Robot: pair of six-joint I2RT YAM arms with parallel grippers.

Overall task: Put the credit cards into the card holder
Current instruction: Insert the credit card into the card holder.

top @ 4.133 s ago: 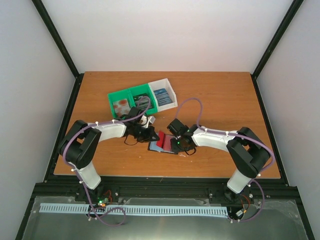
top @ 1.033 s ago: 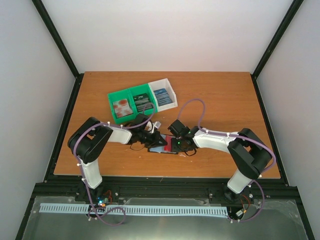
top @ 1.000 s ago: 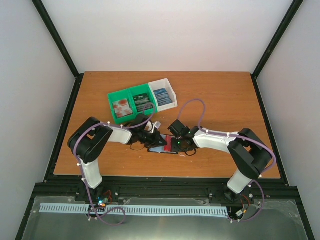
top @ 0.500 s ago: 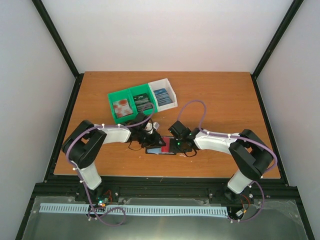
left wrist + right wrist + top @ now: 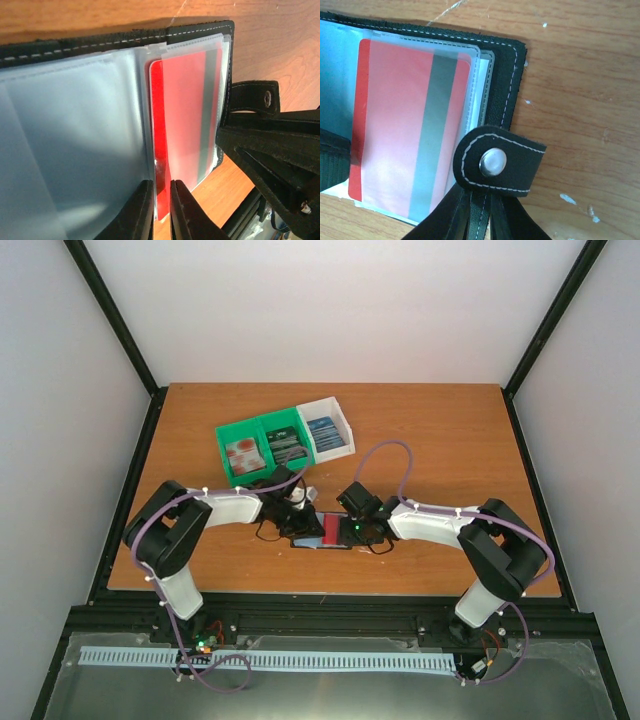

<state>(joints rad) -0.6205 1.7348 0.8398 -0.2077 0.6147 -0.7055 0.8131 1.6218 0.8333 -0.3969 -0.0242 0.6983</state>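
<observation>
The card holder [image 5: 312, 540] lies open on the wooden counter [image 5: 440, 440], toward its near edge and between the two arms. A red credit card [image 5: 182, 115] with a dark stripe sits inside the clear sleeve on the side that carries the snap tab [image 5: 492, 162]. The left hand [image 5: 161, 189] reaches the holder from the left. Its fingers [image 5: 144, 210] stand a narrow slit apart astride the card's long edge, and I cannot tell whether they pinch anything. The right hand [image 5: 479, 202], on the holder's right, is closed on the black stitched border at the holder's outer edge, just below the tab. From above, the two hands crowd over the holder and hide most of it. Beyond the holder, toward the far left, stands a three-compartment bin [image 5: 224, 450], two parts green and one white. It holds more credit cards [image 5: 244, 453]: pinkish, dark and blue, one sort to each part. Purple cables [image 5: 385, 445] loop over both arms. Around the holder the counter shows pale scratches and white specks. White walls and black frame posts enclose the counter.
</observation>
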